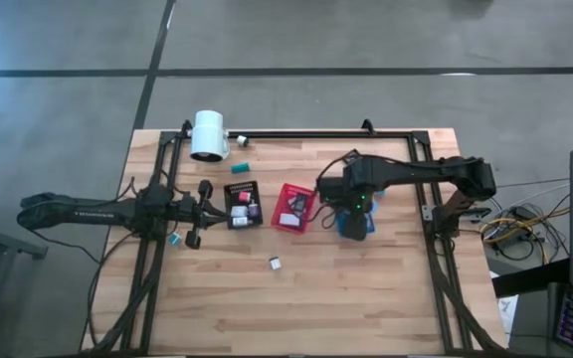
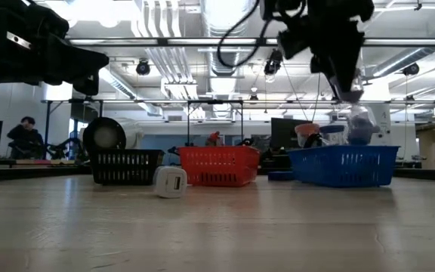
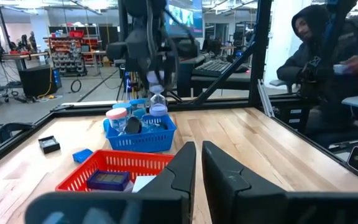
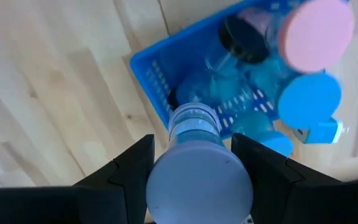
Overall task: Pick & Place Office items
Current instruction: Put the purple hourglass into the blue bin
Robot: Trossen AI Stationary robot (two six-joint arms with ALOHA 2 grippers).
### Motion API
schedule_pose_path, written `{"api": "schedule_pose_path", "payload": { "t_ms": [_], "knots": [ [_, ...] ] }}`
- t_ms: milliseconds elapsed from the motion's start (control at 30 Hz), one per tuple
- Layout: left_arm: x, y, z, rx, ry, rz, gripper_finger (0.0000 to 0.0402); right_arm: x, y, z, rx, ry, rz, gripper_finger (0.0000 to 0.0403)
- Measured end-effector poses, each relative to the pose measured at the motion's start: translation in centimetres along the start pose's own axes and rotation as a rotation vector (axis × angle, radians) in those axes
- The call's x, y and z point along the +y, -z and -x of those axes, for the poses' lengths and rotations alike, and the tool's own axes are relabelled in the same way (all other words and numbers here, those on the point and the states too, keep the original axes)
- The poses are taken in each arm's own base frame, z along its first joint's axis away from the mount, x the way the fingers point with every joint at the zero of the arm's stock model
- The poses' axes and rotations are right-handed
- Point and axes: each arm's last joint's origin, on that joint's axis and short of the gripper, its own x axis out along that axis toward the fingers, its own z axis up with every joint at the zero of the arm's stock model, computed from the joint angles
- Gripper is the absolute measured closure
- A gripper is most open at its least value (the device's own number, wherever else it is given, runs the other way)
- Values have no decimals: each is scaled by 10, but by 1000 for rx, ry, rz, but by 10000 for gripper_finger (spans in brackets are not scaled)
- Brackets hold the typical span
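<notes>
My right gripper (image 4: 197, 177) points down over the blue tray (image 1: 354, 225) and is shut on a small clear jar with a lavender cap (image 4: 199, 180). Inside the tray lie more jars, with a pink cap (image 4: 316, 34), a blue cap (image 4: 309, 99) and a black cap (image 4: 244, 40). A white block (image 1: 276, 263) rests on the bare table near the front. My left gripper (image 1: 193, 215) waits at the table's left, level and shut, with nothing between its fingers. My right gripper pinches the jar between its two fingers (image 4: 132, 171), which sit on opposite sides of the lavender cap (image 4: 166, 186). The fingers come from above, pointing down. The jar hangs upright, its clear body (image 4: 194, 121) below the cap, lifted clear over the blue tray's corner.
A red tray (image 1: 294, 207) and a black tray (image 1: 242, 204) stand side by side left of the blue one. A big white cylinder (image 1: 209, 135) lies at the far left, with a teal bit (image 1: 239, 166) near it. A person sits beyond the table's right side.
</notes>
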Motion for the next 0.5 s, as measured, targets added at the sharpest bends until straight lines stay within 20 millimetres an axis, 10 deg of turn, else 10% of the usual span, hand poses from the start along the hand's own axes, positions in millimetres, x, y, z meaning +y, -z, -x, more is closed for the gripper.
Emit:
{"api": "schedule_pose_path", "payload": {
  "t_ms": [500],
  "knots": [
    [0, 0, 0, 0, 0, -4, 367, -5, 0, -58, 15, 27, 22, 213]
  ]
}}
